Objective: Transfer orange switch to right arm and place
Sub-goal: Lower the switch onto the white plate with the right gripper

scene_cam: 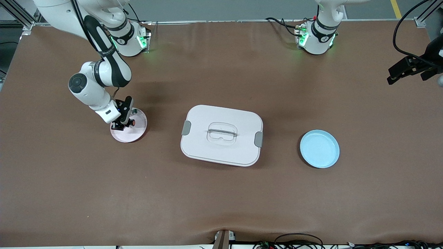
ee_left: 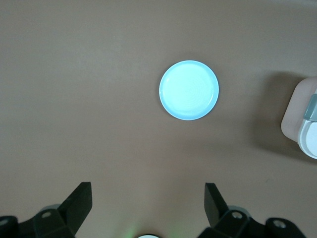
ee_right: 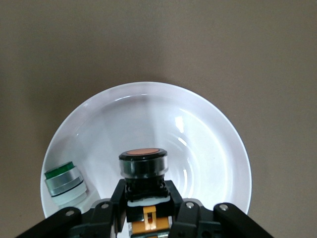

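From the front view, the right gripper [scene_cam: 124,123] is down over the pink plate [scene_cam: 136,133] at the right arm's end of the table, its fingers closed on the orange switch [scene_cam: 131,122]. A small green-topped part [scene_cam: 134,111] lies on the same plate, just beside the gripper. The white lidded box [scene_cam: 222,135] sits mid-table, and the blue plate [scene_cam: 319,148] lies toward the left arm's end. The left gripper [scene_cam: 408,71] waits, raised over bare table at that end, well apart from everything.

In the left wrist view, the left gripper [ee_left: 148,206] shows its fingers spread wide with nothing between them. The blue plate [ee_left: 188,89] lies on brown table, and a corner of the box [ee_left: 302,119] shows at the edge.

In the right wrist view, the right gripper [ee_right: 146,218] clamps the black body of the switch [ee_right: 143,166], orange button end pointing out to the side, over the plate [ee_right: 208,134]. The green part [ee_right: 64,183] rests near the rim, close to one finger.

The switch looks small, rigid and light, its round smooth collar likely slippery; the squarer body under the collar seems the safer place to hold. The plate's raised rim should keep it from rolling off, though the green part leaves little spare room on that side. The rest of the plate is free, and the open table between plate and box gives ample room to pull away.
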Motion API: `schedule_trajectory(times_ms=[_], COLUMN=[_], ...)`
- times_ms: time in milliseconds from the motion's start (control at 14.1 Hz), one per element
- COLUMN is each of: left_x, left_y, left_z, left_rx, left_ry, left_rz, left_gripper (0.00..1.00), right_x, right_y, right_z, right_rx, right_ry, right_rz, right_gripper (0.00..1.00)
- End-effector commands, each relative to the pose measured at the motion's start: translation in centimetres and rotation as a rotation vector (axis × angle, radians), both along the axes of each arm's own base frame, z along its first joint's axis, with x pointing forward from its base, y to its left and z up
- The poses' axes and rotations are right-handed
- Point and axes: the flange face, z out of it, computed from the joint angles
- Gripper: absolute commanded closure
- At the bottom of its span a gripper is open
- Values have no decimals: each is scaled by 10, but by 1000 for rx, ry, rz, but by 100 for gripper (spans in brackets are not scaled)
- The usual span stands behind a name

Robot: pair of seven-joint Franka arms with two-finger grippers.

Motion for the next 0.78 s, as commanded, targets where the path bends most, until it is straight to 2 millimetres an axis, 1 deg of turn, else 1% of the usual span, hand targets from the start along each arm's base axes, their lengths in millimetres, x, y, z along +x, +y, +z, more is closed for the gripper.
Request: schedule_trajectory(times_ms=[0,71,284,354,709], left_x=[2,3,-3,-2,5], left_y=[6,6,11,8,4], left_z=[0,0,4,4,-7], left_rx=[-12,-10,-11,-12,-18], left_ry=[-7,-9,-7,-6,14], left_rz=[1,3,11,4,-2], left_gripper=[0,0,0,0,0], right_x=[5,4,5,7,8], right_y=[12,14,15,15,15], right_z=[-8,-12,-14,-12,-15], right_rx=[10,12,11,11,10], right_ry=[-39,-37,-45,-49,-52], right_rz=[20,23,23,23,22], right_gripper=[100,100,100,100,100])
